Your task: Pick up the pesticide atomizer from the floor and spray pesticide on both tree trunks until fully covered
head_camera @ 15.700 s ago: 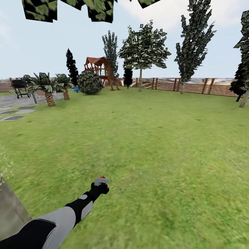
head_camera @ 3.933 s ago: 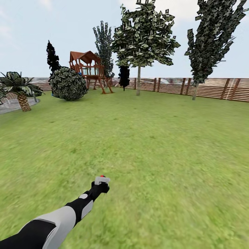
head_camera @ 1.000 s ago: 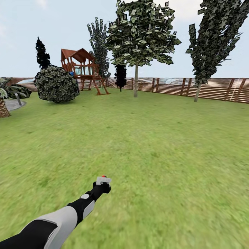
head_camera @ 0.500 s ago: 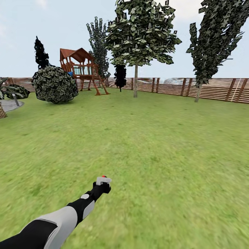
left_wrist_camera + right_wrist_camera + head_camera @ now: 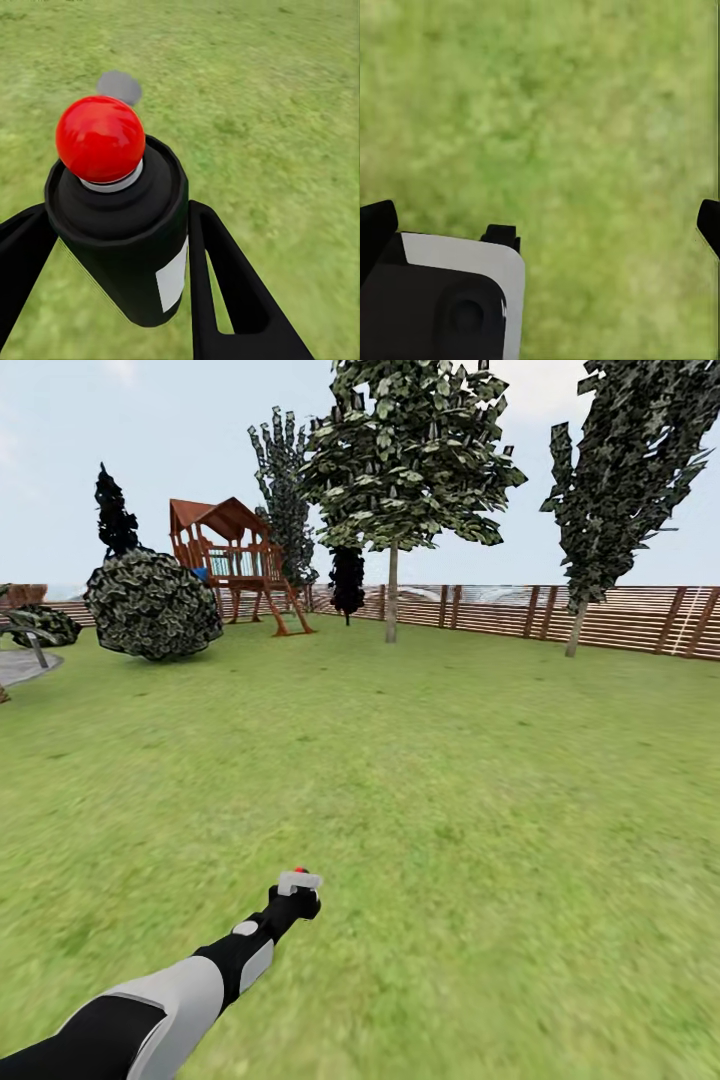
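My left gripper (image 5: pixel 298 884) reaches out low over the grass floor (image 5: pixel 450 790), shut on the pesticide atomizer (image 5: pixel 297 873). In the left wrist view the atomizer (image 5: pixel 120 247) is a black bottle with a red top and a white label, clamped between the two black fingers (image 5: pixel 225 277) of the left gripper (image 5: pixel 116 217). A tree (image 5: pixel 405 450) with a light-green canopy stands far ahead, its thin grey trunk (image 5: pixel 392 600) before the fence. My right gripper (image 5: pixel 542 225) hangs open over grass, nothing between its fingers.
A brown slat fence (image 5: pixel 620 618) bounds the lawn at the back. A wooden playset (image 5: pixel 235 560) and a round bush (image 5: pixel 152 605) stand at the back left. A darker tall tree (image 5: pixel 610 470) rises at the right. Paved patio (image 5: pixel 20 665) shows at the left edge.
The whole view has drifted: bush, playset and patio slid left, so the camera moved. My left arm holds the same pose with the atomizer.
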### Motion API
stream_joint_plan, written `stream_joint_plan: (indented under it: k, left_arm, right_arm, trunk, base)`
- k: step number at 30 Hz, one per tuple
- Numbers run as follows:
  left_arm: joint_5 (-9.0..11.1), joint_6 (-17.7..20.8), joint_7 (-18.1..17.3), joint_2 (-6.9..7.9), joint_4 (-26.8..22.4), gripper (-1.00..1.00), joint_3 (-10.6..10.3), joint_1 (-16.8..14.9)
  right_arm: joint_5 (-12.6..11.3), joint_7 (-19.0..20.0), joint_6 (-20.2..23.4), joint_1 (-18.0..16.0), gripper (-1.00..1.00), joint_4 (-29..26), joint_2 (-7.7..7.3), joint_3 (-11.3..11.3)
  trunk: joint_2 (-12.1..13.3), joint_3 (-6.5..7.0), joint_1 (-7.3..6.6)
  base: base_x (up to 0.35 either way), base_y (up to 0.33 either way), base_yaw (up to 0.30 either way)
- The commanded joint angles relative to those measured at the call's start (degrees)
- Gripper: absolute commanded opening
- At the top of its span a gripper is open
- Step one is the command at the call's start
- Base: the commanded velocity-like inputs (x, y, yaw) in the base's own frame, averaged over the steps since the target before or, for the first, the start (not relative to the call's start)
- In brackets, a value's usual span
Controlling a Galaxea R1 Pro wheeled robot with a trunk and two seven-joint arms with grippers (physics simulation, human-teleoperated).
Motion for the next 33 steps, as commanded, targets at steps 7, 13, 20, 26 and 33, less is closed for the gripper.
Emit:
stream_joint_plan:
  k: [7,13,20,26,33]
  left_arm:
    - [-0.10,0.03,0.25,0.00,-0.01,-1.00,0.01,0.00]
    - [-0.10,0.08,0.25,0.00,-0.01,-1.00,0.02,0.00]
    - [-0.10,0.12,0.25,0.00,-0.01,-1.00,0.01,0.00]
    - [-0.10,0.12,0.25,0.00,-0.01,-1.00,0.09,0.00]
    - [-0.10,0.12,0.25,0.00,-0.01,-1.00,0.06,0.00]
  right_arm:
    - [0.00,0.01,0.00,0.00,1.00,0.00,0.00,0.00]
    - [0.00,0.00,0.06,0.00,1.00,0.00,0.00,0.00]
    - [0.00,-0.07,-0.06,0.00,1.00,0.00,0.00,0.00]
    - [0.00,-0.08,-0.10,0.00,1.00,-0.01,0.00,0.00]
    - [-0.03,-0.08,-0.17,0.00,1.00,-0.02,0.00,0.00]
  trunk:
    - [0.00,0.00,0.00]
    - [0.00,0.00,0.00]
    - [0.00,0.00,0.00]
    - [0.00,0.00,0.00]
    - [0.00,0.00,0.00]
  base:
    - [0.350,-0.092,0.000]
    - [0.350,-0.092,0.000]
    - [0.350,-0.092,0.000]
    - [0.350,-0.092,0.000]
    - [0.350,-0.092,0.000]
